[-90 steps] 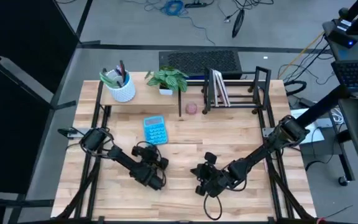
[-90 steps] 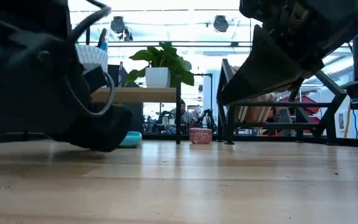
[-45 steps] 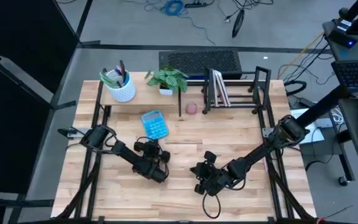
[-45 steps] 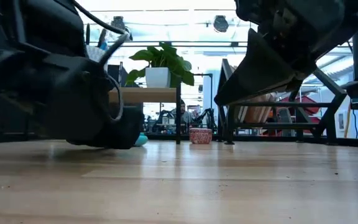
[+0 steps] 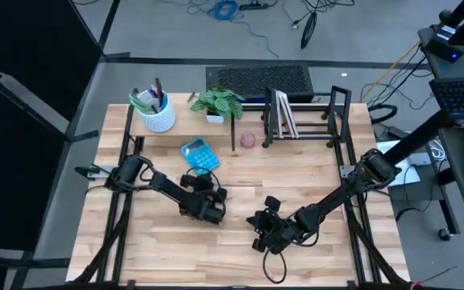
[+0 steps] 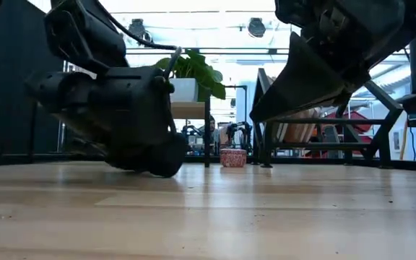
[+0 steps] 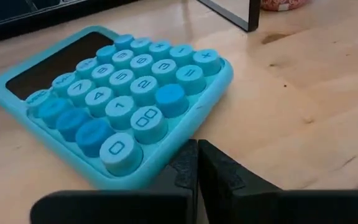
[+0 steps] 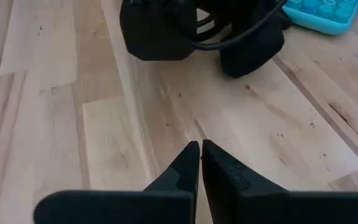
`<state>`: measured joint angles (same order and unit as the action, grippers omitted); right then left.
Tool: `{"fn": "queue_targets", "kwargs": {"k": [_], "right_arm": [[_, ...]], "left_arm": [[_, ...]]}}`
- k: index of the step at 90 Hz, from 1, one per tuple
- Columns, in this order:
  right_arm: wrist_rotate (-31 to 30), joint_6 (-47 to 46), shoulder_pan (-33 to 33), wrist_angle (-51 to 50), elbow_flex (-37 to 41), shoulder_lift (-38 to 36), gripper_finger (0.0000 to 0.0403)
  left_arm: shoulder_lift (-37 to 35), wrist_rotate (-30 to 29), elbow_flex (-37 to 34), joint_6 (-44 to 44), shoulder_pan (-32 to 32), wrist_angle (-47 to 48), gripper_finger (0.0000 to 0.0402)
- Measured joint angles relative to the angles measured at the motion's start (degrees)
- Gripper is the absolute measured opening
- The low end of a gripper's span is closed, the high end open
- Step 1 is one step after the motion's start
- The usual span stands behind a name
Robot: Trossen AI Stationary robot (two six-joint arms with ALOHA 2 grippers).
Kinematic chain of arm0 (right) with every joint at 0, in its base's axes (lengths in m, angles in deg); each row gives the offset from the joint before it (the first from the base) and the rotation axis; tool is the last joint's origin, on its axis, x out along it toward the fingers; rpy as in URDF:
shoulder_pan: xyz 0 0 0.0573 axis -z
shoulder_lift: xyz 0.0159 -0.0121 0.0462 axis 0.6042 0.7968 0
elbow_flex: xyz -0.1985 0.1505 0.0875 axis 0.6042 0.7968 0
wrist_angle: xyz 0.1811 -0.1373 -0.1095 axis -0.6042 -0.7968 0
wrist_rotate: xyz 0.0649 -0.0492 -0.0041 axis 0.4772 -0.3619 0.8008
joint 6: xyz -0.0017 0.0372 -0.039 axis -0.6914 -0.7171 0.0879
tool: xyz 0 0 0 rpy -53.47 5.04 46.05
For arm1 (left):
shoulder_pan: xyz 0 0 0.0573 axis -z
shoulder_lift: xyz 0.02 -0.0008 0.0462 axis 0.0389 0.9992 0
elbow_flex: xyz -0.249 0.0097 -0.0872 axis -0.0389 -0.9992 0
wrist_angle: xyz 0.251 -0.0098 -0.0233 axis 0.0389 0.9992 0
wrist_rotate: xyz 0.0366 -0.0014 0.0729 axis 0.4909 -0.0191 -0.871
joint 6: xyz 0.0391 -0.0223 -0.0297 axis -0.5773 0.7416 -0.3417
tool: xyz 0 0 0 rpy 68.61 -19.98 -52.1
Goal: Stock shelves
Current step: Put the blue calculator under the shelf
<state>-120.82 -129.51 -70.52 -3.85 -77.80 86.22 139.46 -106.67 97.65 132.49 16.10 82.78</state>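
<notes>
A turquoise calculator (image 5: 199,155) lies flat on the table in front of the pale-wood riser shelf (image 5: 185,122). The shelf top carries a white cup of pens (image 5: 159,114) and a potted plant (image 5: 217,103). To its right stands the black wire rack (image 5: 306,118) with upright dividers. My left gripper (image 7: 197,148) is shut, low over the table, at the calculator's near edge. My right gripper (image 8: 200,148) is shut and hovers above bare wood near the table's middle (image 5: 261,235). In the low view my left gripper (image 6: 144,119) hides the calculator. My left gripper presses its shut fingertips (image 7: 190,155) against the calculator's near edge (image 7: 166,157), below the bottom row of keys. The fingers come nearly level from the table's near side. The calculator lies flat on the table.
A small pink pot (image 5: 248,141) stands on the table between the wood shelf's leg and the wire rack. A dark mat (image 5: 258,79) lies beyond the table's far edge. Bare wood stretches along the near side of the table.
My left gripper has moved toward the table's far edge and a little right, staying shut. The calculator has slid ahead of it toward the pale-wood shelf and turned slightly, still flat on the table.
</notes>
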Motion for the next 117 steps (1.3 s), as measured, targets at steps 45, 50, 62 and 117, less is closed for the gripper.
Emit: {"fn": "queue_targets", "kwargs": {"k": [45,50,62,117], "right_arm": [[0.07,2.49,0.54,-0.02,0.0,0.0,0.0002],[0.07,2.51,0.75,-0.03,0.0,0.0,0.0002],[0.04,2.71,1.33,-0.04,0.0,0.0,0.0002],[-0.02,3.79,1.9,-0.04,0.0,0.0,0.0002]], "left_arm": [[-14.16,5.82,0.87,-1.72,12.67,17.65,0.0051],[-15.67,5.87,0.87,3.06,14.21,23.09,0.0073],[-17.25,6.28,-0.18,19.27,16.91,38.39,0.0126],[-17.08,1.69,-22.35,38.7,1.26,21.08,0.0121]]}}
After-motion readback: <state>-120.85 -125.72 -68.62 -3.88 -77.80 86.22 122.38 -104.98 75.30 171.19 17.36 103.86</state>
